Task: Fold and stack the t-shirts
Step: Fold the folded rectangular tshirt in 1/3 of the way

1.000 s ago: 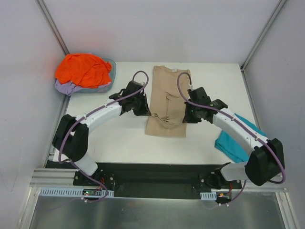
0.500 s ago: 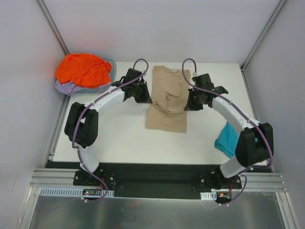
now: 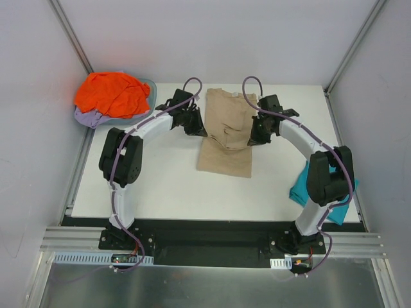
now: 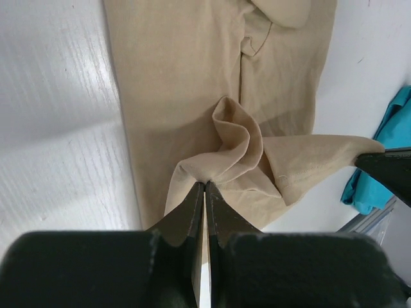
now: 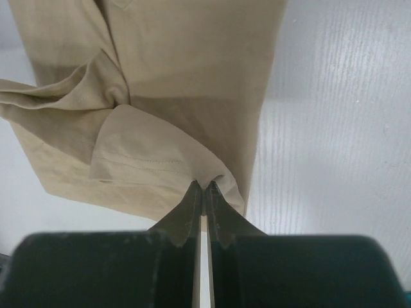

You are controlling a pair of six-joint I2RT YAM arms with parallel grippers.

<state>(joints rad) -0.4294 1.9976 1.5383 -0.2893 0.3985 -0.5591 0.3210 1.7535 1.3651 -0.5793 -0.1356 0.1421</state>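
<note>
Left wrist shows tan t-shirt [image 4: 186,83] edge pinched between left pincer [image 4: 204,187] tips.

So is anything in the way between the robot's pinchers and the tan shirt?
No, nothing is. The left gripper and the right gripper are each shut right on a pinch of the tan shirt. The orange shirt sits off in the far left corner, the teal shirt at the right edge.
</note>
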